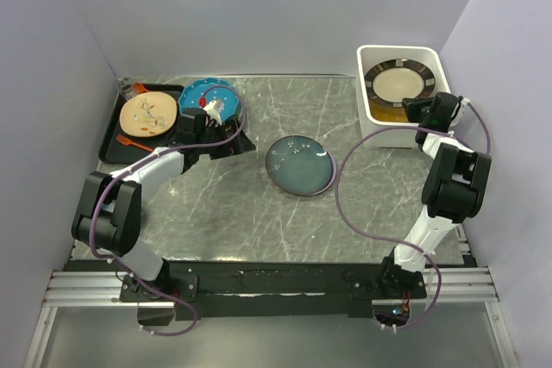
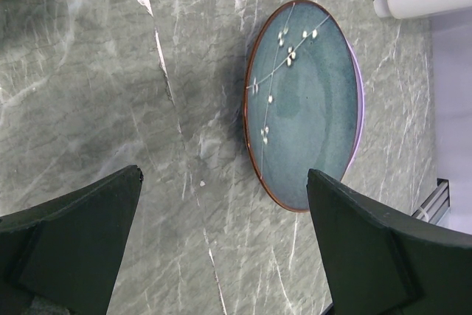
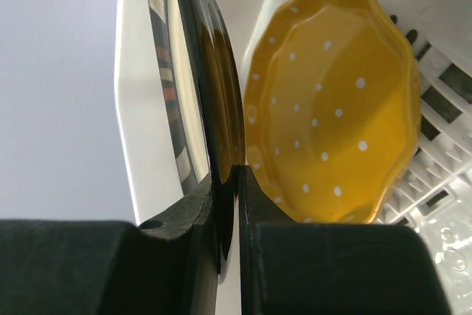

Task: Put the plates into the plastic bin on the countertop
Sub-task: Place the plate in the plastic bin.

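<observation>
The white plastic bin (image 1: 433, 57) stands at the back right of the countertop (image 1: 259, 204). A cream plate with a black-striped rim (image 1: 398, 82) is in it, tilted over a yellow dotted plate (image 3: 339, 108). My right gripper (image 1: 424, 111) is at the bin's near side, shut on the striped plate's rim (image 3: 164, 71). A blue-grey plate with white dots (image 1: 299, 165) lies mid-counter on a lavender plate (image 2: 359, 101). My left gripper (image 1: 226, 146) is open and empty over bare counter left of it, as the left wrist view (image 2: 225, 182) shows.
A flat black tray (image 1: 112, 140) at the back left holds a cream-orange plate (image 1: 148, 115) and a teal plate (image 1: 207, 95) that overlaps its right edge, with small orange utensils. Grey walls close in the back and sides. A purple cable loops near the right arm (image 1: 345, 196).
</observation>
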`<state>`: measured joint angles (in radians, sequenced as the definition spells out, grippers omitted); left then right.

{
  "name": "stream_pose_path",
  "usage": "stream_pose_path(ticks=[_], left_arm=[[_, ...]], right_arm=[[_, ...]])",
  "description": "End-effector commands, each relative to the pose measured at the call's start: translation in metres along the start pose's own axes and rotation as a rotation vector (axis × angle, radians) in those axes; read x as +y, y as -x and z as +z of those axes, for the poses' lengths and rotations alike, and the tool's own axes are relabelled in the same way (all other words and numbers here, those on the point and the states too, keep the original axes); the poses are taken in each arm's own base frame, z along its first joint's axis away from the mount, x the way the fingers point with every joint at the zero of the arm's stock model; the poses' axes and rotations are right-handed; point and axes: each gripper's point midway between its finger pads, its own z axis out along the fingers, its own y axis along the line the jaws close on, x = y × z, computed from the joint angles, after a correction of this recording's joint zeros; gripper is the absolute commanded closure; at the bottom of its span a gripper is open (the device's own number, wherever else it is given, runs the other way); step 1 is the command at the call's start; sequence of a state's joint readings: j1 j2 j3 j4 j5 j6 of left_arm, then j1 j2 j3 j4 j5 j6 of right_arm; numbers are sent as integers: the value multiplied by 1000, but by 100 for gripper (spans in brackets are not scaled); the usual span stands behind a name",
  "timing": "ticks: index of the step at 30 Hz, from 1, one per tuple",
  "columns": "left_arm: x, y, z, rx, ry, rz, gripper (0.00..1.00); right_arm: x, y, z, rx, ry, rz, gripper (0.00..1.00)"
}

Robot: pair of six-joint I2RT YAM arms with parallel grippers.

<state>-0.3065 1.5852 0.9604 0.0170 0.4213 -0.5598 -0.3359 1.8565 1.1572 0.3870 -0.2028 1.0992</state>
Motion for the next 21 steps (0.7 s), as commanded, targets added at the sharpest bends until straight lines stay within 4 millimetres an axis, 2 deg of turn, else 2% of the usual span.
stream_pose_path(ticks=[1, 9, 12, 15, 18, 20, 21], left_arm=[[-8, 5, -2, -10, -25, 39, 1], [-10, 6, -4, -17, -27, 44, 1], [-10, 5, -5, -17, -29, 42, 1], [-11, 5, -5, -18, -33, 42, 1], [-12, 6, -4, -20, -38, 41, 1], [-13, 5, -4, -18, -43, 41, 1], [-14, 5, -4, -19, -44, 43, 1]], right_arm=[[36, 6, 3, 2, 100, -16, 100], [17, -3, 10, 68, 26, -6, 100], [21, -2, 10, 82, 19, -22, 97], [17, -2, 11, 101, -7, -20, 90], [13, -3, 14, 129, -29, -16, 89], [4, -5, 16, 147, -60, -8, 85], [5, -4, 18, 151, -58, -9, 84]])
